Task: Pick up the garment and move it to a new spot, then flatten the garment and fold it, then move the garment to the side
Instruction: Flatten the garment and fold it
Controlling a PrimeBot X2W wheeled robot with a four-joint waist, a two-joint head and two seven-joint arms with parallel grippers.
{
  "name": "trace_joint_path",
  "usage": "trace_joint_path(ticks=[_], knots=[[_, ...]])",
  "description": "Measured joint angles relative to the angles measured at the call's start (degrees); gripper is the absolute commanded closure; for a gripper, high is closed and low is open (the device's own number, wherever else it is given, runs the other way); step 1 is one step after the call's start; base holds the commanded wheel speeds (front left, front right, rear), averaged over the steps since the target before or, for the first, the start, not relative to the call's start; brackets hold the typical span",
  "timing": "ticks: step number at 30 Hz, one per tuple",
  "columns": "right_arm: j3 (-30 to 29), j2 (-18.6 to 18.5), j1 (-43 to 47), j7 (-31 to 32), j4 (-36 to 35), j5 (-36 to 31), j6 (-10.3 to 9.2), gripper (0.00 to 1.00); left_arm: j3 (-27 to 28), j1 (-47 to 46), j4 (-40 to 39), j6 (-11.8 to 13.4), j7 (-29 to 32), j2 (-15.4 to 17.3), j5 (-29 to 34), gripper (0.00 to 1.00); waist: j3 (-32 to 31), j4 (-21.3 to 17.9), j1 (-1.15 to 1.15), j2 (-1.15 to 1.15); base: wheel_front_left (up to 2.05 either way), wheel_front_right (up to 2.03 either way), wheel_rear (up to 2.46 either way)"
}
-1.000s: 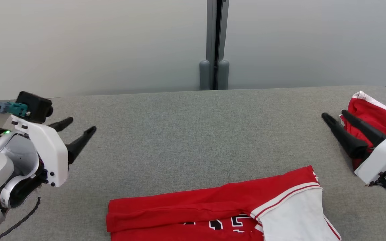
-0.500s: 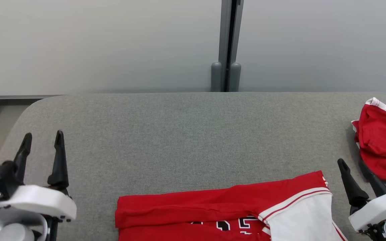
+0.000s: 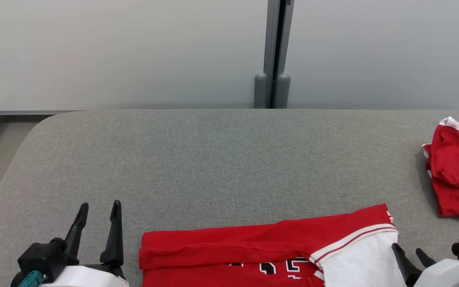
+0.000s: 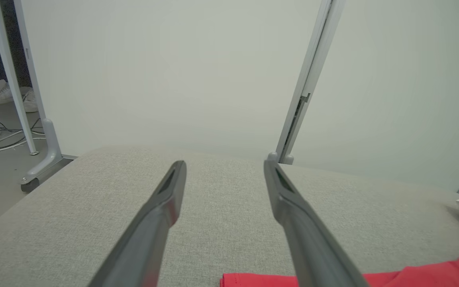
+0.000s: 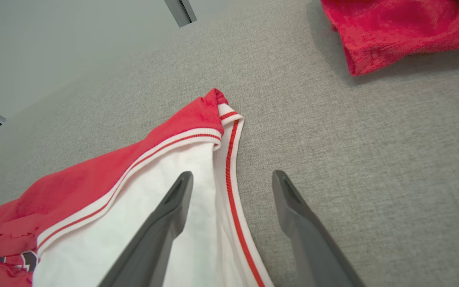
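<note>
Red-and-white folded jersey (image 3: 253, 245) lay on grey fabric-covered table (image 3: 213, 159). Left gripper (image 3: 99, 207) released, empty, just beside jersey's left edge. Right gripper (image 5: 232, 174) released, empty, straddling jersey's white edge.

Parts cropped or unreadable, head view.
The garment (image 3: 253, 247) runs off the bottom edge, its black lettering (image 3: 269, 269) cut short and illegible; a second red cloth (image 3: 458, 175) is clipped by the right edge; the right gripper (image 3: 407, 248) is cropped below its fingers.
</note>
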Motion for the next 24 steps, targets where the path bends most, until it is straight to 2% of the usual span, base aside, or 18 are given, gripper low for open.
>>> trace_joint_path(ticks=[3, 7, 14, 19, 20, 21, 22, 24], knots=[[1.58, 0.14, -2.83, 1.40, 2.72, 0.75, 0.00, 0.00, 0.21, -0.34, 1.57, -1.81, 0.00, -0.38, 0.67, 0.00, 0.52, 0.01, 0.00, 0.00, 0.00, 0.00, 0.00], [3.46, 0.59, -5.22, 4.60, 7.73, 2.36, 0.01, 0.00, 0.26, -1.04, 2.96, -3.00, -0.01, -1.25, 1.43, 0.00, 0.79, 0.32, 0.00, 0.00, 0.00, 0.00, 0.00], [6.02, 0.68, -7.05, 9.95, 10.84, 7.33, 0.00, 0.00, 0.30, -1.41, 4.01, -3.56, 0.00, -1.96, 2.29, 0.00, 0.60, 1.41, 0.00, 0.00, 0.00, 0.00, 0.00], [8.77, 0.92, -8.22, 11.03, 10.73, 8.90, -0.08, 0.02, -0.25, -1.35, 4.38, -3.81, 0.00, -2.47, 2.46, 0.00, 0.61, 1.47, 0.00, 0.00, 0.00, 0.00, 0.00], [9.24, 0.89, -8.46, 10.79, 10.77, 8.98, -0.08, 0.39, -0.40, -1.35, 4.41, -3.81, 0.00, -2.54, 2.47, 0.00, 0.63, 1.49, 0.00, 0.00, 0.00, 0.00, 0.00], [9.65, 0.87, -8.70, 10.23, 10.77, 9.01, -0.08, 0.58, -0.54, -1.36, 4.43, -3.85, 0.03, -2.59, 2.48, 0.00, 0.65, 1.52, 0.00, 0.00, 0.00, 0.00, 0.00], [9.95, 0.88, -8.79, 9.60, 10.82, 9.06, -0.08, 1.00, -0.63, -1.38, 4.46, -3.92, 0.16, -2.60, 2.55, 0.00, 0.68, 1.56, 0.00, 0.00, 0.00, 0.00, 0.00], [10.57, 0.83, -9.01, 8.58, 11.07, 9.38, -0.04, 1.00, -0.79, -1.44, 4.53, -3.92, 0.29, -2.60, 2.75, 0.00, 0.71, 1.59, 0.00, 0.00, 0.00, 0.00, 0.00]])
